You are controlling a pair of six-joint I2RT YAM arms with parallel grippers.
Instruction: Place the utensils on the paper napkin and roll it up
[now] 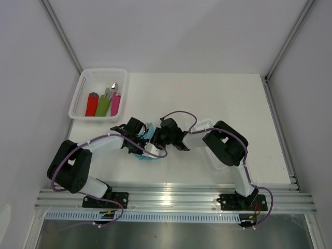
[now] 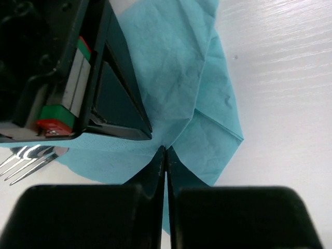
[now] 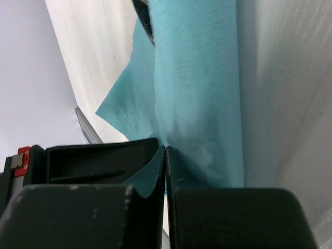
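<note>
On paper napkin (image 2: 176, 67) edge, left gripper (image 2: 165, 151) (clamped)

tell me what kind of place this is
Probably a robot lab cell, not a kitchen: a left arm and right arm bolted to an aluminium rail, a white table boxed in by plain white walls, and a basket of rolled napkins.

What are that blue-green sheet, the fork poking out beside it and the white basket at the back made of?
The paper napkin looks like thin matte tissue paper: it has soft creases and a fibrous, wrinkled surface. The fork seems to be polished metal, since its tines are mirror-bright. The basket is probably moulded white plastic, judging by its slotted, slightly translucent walls.
</note>
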